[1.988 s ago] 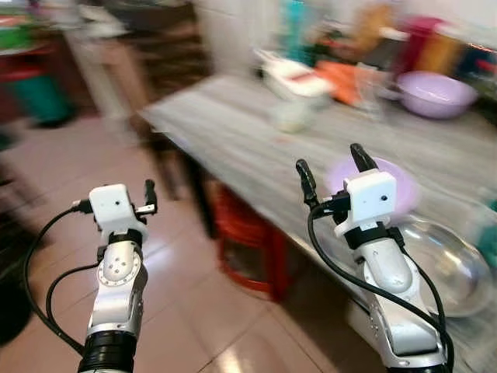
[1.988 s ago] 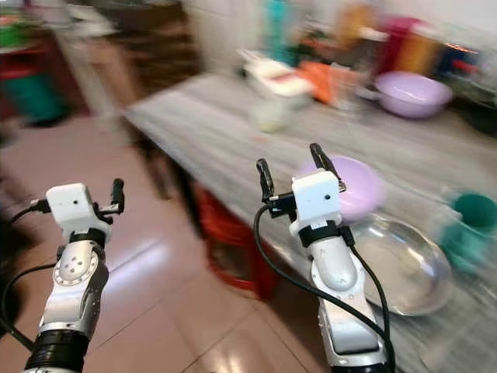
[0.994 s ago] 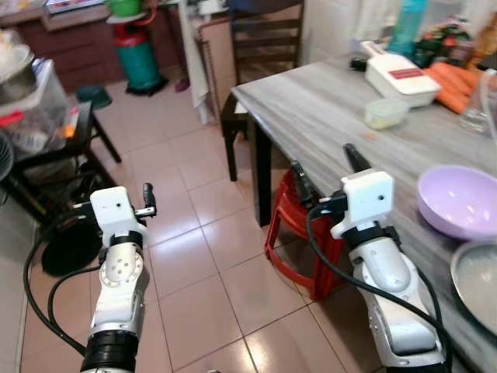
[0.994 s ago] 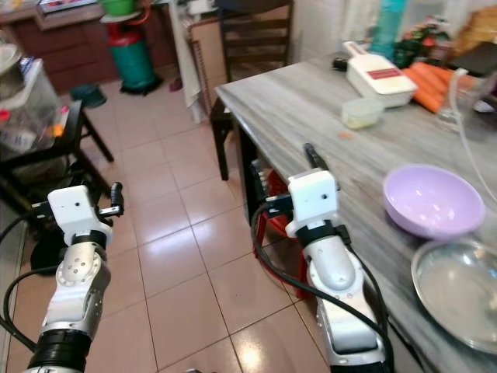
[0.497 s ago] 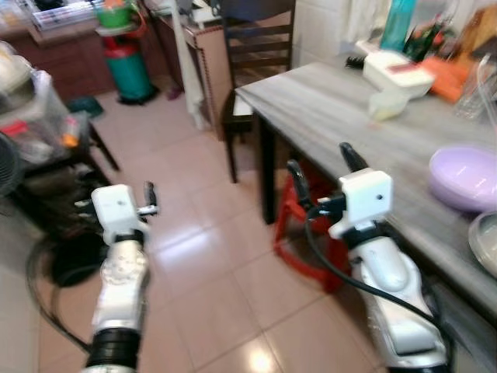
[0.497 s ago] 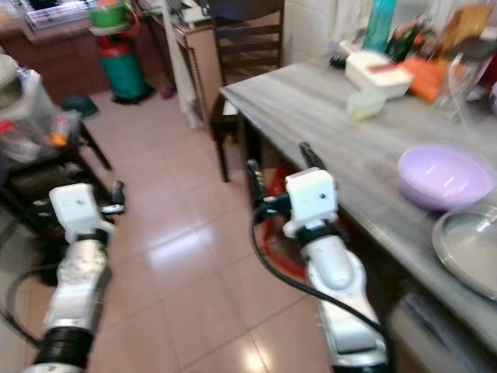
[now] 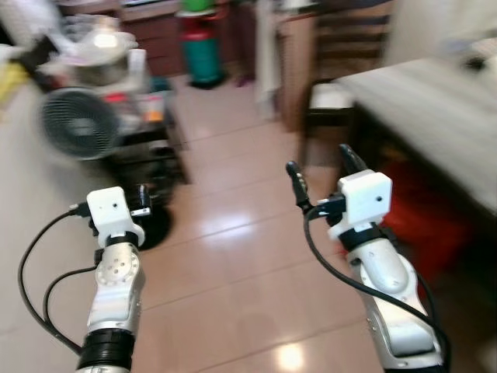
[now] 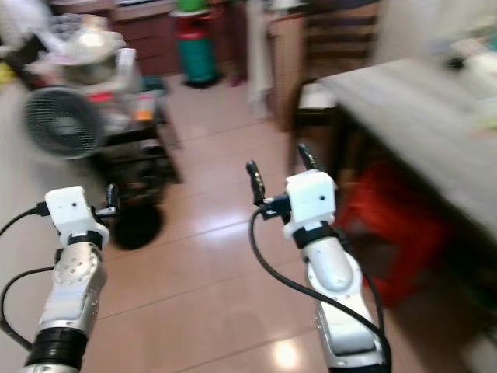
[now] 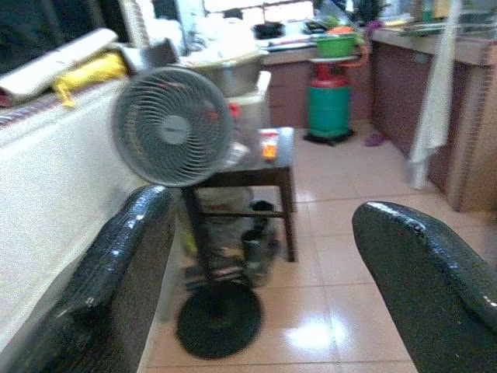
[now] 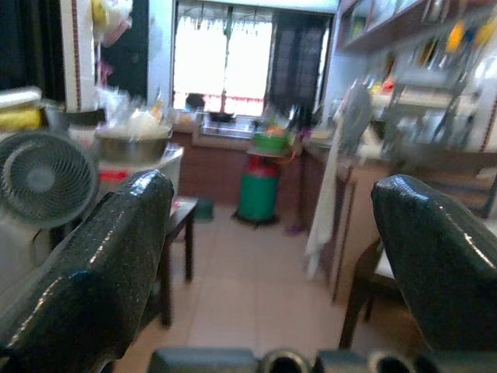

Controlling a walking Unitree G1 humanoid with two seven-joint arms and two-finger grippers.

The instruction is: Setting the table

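Head views blurred. Far left: grey fan (image 7: 76, 122) on a black round base, next to a dark low side table (image 9: 250, 165) w/ a metal pot (image 7: 99, 68) on the clutter above it. Left gripper (image 9: 260, 287) held up over the tiled floor (image 7: 233, 256), fingers (image 9: 124, 272) wide apart, nothing between them; wrist view looks straight at the fan. Behind, center: green gas cylinder (image 7: 200, 54) w/ red top against brown cabinets. Right gripper (image 7: 320, 167) raised at mid-frame, also over floor, fingers (image 10: 101, 264) spread wide, empty. Past it a dark wooden chair (image 7: 334, 78) at the far-left corner of the grey table (image 7: 435, 109). Red stool (image 7: 423, 225) under the table's left edge. Table runs off the right; things on it too blurred to tell.
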